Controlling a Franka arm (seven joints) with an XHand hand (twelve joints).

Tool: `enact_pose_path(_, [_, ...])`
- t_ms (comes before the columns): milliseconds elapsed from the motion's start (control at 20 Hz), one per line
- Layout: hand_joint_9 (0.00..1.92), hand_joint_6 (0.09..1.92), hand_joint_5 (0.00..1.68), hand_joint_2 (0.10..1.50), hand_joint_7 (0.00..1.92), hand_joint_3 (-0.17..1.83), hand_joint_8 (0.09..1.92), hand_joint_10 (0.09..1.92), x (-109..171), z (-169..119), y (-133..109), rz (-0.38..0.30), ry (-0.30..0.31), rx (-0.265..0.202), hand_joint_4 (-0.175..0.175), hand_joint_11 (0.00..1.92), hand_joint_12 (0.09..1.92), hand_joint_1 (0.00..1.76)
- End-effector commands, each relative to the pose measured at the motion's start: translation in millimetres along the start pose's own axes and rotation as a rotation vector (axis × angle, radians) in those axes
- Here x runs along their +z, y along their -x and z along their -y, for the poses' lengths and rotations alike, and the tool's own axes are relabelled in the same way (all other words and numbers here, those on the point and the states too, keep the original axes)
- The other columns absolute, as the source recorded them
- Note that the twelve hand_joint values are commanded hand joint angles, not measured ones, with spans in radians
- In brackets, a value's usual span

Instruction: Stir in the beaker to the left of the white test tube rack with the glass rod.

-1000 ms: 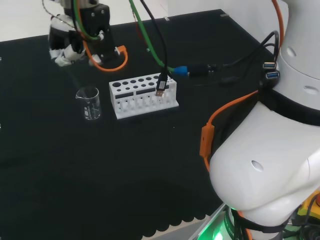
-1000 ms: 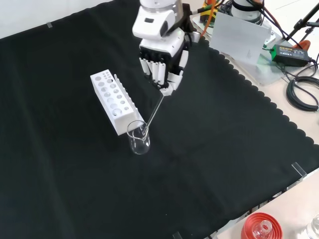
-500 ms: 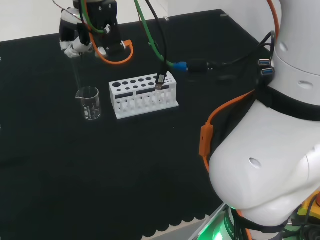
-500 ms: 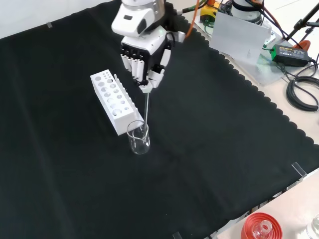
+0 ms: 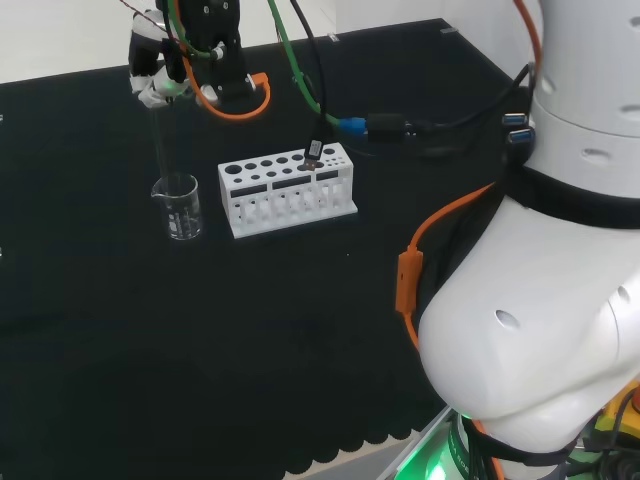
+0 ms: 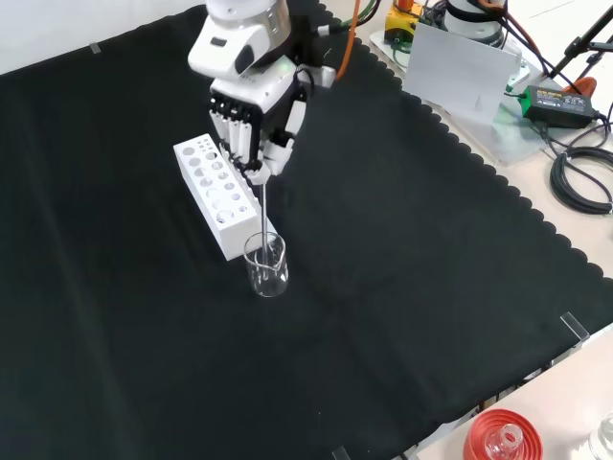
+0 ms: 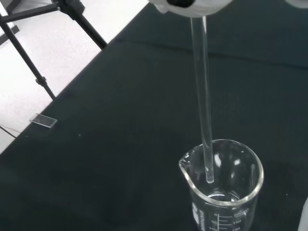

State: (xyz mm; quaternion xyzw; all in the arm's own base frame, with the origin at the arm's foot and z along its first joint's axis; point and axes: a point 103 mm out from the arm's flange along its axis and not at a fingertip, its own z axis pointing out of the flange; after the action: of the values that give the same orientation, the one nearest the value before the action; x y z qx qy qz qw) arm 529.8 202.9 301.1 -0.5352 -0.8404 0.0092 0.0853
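A clear glass beaker (image 5: 179, 207) (image 6: 265, 265) (image 7: 224, 185) stands on the black cloth beside the white test tube rack (image 5: 286, 190) (image 6: 216, 194). The hand (image 5: 155, 70) (image 6: 247, 125) hangs above the beaker, its fingers curled round the top of a glass rod (image 5: 159, 140) (image 6: 264, 211) (image 7: 202, 91). The rod stands nearly upright. Its lower end is inside the beaker's mouth, above the bottom, as the wrist view shows. A thin layer of clear liquid seems to lie at the beaker's bottom.
Orange, green and black cables (image 5: 300, 80) hang from the arm over the rack. The arm's big white links (image 5: 540, 330) stand at the head view's right. A red ribbed stand with a flask (image 6: 500, 439) and a clear panel (image 6: 465, 77) lie off the cloth's edge in the front view.
The hand has swung over the beaker, moving left in the front view. The rod went from a slant to nearly upright, its tip staying in the beaker's mouth.
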Motion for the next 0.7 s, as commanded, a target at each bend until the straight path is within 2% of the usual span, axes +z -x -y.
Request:
enact_pose_path(50, [1.66,0.60,1.06,1.06,1.17,0.00,1.00,0.62,16,-12,16,0.001,-0.015,0.005,-0.175,1.51,0.86,1.30])
enact_pose_path(400, [1.66,0.60,1.06,1.06,1.17,0.00,1.00,0.62,18,-7,36,0.010,-0.029,0.024,-0.175,1.51,0.86,1.30])
enact_pose_path(700, [1.66,0.60,1.06,1.06,1.17,0.00,1.00,0.63,14,9,34,0.010,-0.029,0.033,-0.175,1.51,0.86,1.30])
